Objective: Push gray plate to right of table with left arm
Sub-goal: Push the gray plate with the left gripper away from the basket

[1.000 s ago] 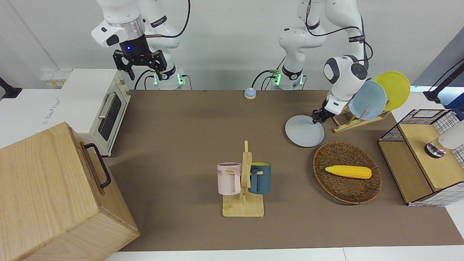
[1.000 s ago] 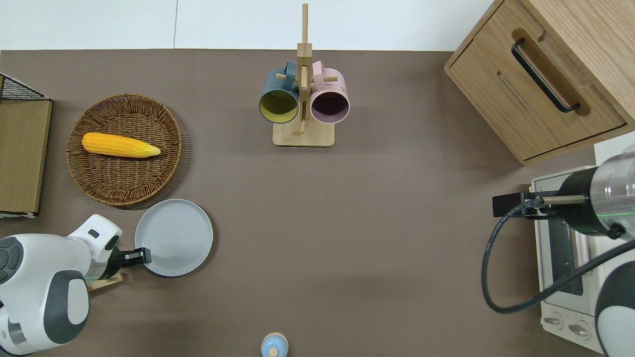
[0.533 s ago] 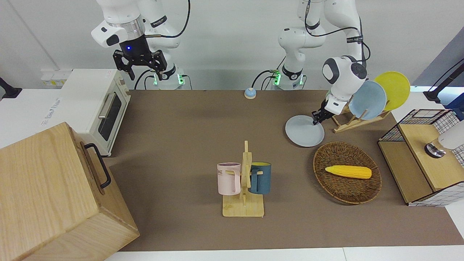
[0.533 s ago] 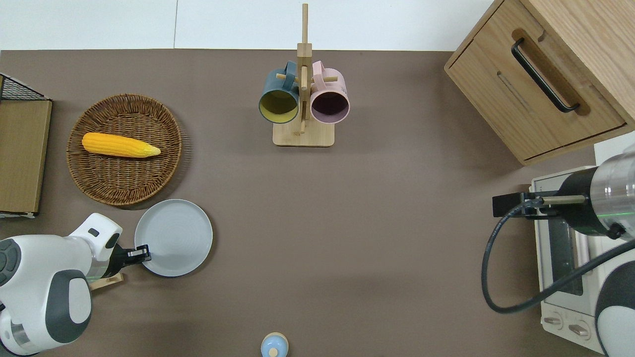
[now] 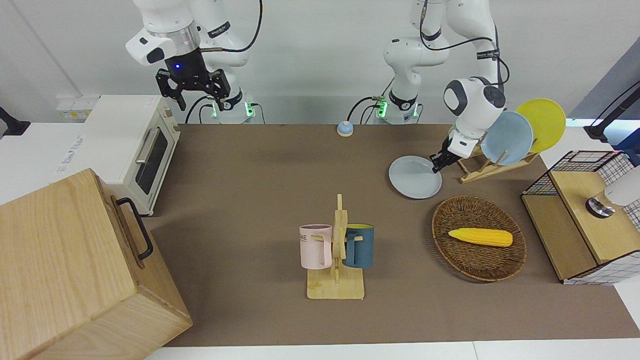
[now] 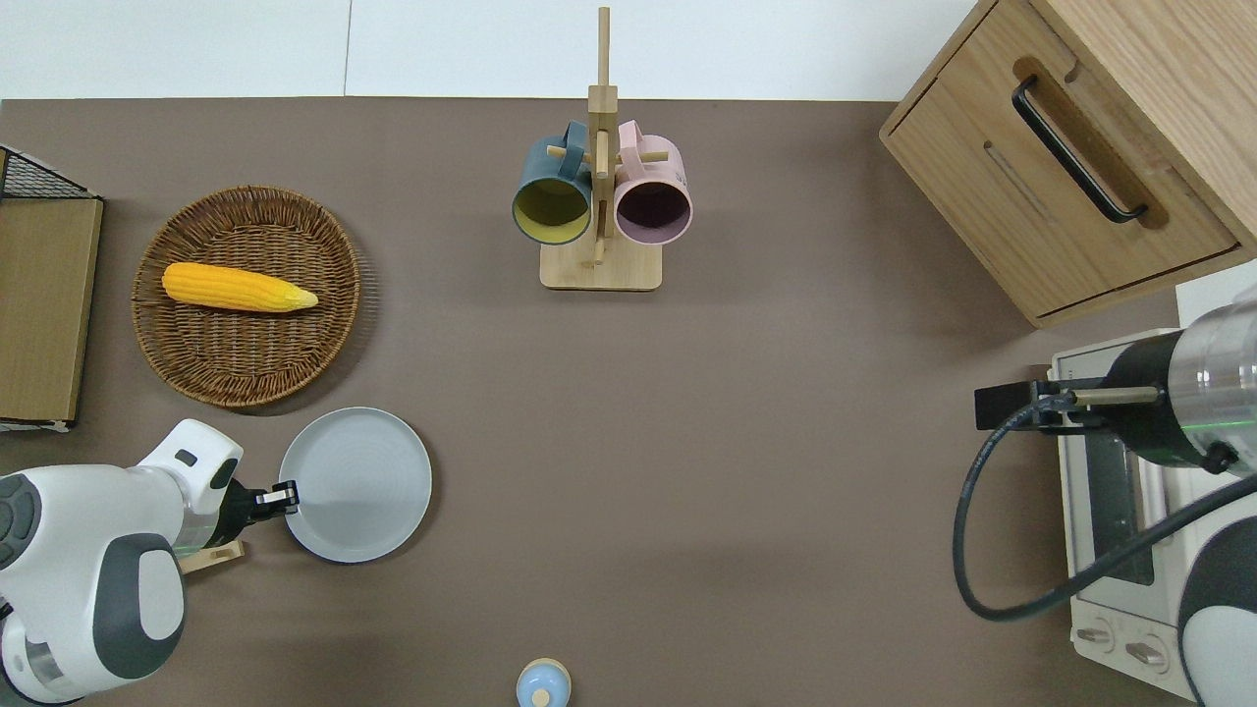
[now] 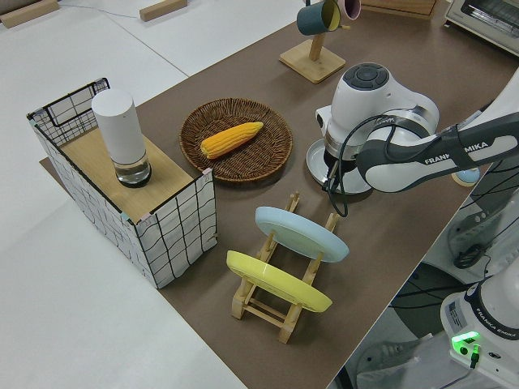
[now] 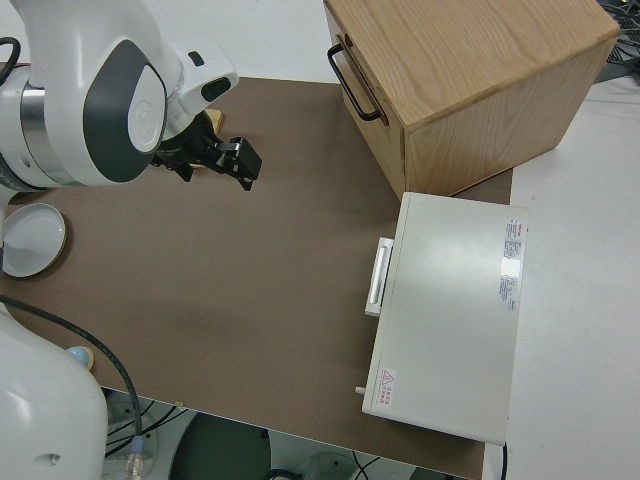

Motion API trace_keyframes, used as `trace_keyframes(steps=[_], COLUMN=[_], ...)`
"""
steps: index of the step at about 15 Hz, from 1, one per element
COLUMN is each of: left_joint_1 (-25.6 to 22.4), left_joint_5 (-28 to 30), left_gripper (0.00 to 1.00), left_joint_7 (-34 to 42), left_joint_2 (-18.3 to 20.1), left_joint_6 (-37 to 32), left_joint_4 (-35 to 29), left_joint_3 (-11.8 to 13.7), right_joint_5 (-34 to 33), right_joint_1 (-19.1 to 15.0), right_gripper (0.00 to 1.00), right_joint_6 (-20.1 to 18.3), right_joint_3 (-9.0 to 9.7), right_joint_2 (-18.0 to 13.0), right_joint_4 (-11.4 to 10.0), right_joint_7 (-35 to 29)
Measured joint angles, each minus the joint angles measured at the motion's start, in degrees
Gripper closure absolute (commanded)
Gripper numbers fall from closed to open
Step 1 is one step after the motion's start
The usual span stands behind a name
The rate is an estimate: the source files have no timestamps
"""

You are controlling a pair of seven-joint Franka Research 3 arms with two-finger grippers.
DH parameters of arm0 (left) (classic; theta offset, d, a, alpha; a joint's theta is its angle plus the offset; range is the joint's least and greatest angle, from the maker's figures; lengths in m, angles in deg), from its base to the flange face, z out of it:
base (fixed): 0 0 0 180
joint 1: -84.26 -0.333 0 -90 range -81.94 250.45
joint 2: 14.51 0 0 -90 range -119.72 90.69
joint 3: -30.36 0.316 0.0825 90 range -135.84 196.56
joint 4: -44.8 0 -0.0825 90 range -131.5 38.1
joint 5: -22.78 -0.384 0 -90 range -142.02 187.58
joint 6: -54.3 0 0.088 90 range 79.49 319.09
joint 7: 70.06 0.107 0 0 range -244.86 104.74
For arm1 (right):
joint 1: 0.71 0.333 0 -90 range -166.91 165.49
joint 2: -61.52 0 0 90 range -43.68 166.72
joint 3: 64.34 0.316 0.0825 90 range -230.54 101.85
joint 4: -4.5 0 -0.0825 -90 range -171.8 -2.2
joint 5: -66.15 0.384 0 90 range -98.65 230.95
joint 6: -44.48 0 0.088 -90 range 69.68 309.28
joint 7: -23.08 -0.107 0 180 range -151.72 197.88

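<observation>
The gray plate (image 6: 355,484) had slid slightly away from the wicker basket (image 6: 245,295), toward the desk's (image 6: 746,442) middle. The left hand (image 6: 285,497) touched its rim; its fingers were closed. The push had likely only begun.

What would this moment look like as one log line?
left gripper at gray plate rim | plate flat on table | right arm parked
</observation>
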Motion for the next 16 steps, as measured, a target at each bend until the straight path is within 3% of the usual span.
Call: trace_keyframes(steps=[5, 10, 16], left_joint_1=[0.0, 0.1, 1.5], left_joint_5=[0.2, 2.0, 5.4], left_gripper=[1.00, 1.00, 1.00], left_joint_7=[-1.0, -4.9, -8.2], left_joint_2=[0.0, -0.1, -0.2], left_joint_6=[0.1, 0.2, 0.5], left_joint_4=[0.0, 0.0, -0.2], left_joint_3=[-0.9, -5.8, -9.7], right_joint_5=[0.0, 0.0, 0.0], right_joint_1=[0.0, 0.0, 0.0], right_gripper=[0.005, 0.005, 0.005], right_joint_6=[0.0, 0.0, 0.0], right_joint_3=[0.00, 0.00, 0.00], right_joint_2=[0.0, 0.0, 0.0], right_joint_4=[0.0, 0.0, 0.0], right_joint_7=[0.0, 0.0, 0.0])
